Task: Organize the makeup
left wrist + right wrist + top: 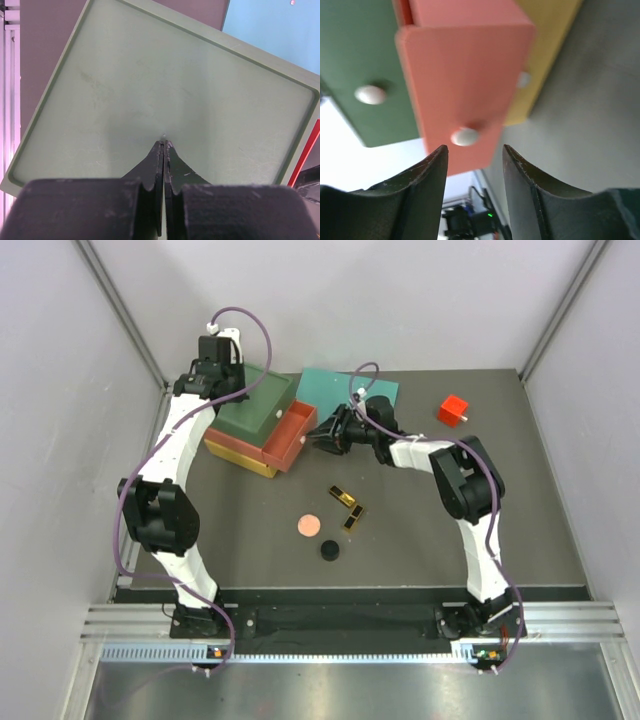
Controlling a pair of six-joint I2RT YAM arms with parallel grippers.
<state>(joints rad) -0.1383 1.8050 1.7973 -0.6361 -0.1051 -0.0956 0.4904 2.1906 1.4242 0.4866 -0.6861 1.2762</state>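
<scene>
The makeup lies loose on the dark table: two black-and-gold cases point(343, 496) point(352, 517), a pink flat disc point(308, 526) and a small black round jar point(329, 551). No tubes are in view. My right gripper point(322, 436) point(475, 147) is open at the front of the pulled-out red drawer point(290, 436). The drawer's white knob point(465, 136) sits just beyond its fingertips, untouched. My left gripper point(230, 380) point(164, 142) is shut and empty, with its tip at the green top point(165, 85) of the drawer unit.
The drawer unit point(250, 410) has a green drawer point(370, 60), the red drawer and a yellow drawer point(545, 45), each with a white knob. A teal mat point(350, 390) lies to the right of it. A red cube point(453, 409) sits at the back right.
</scene>
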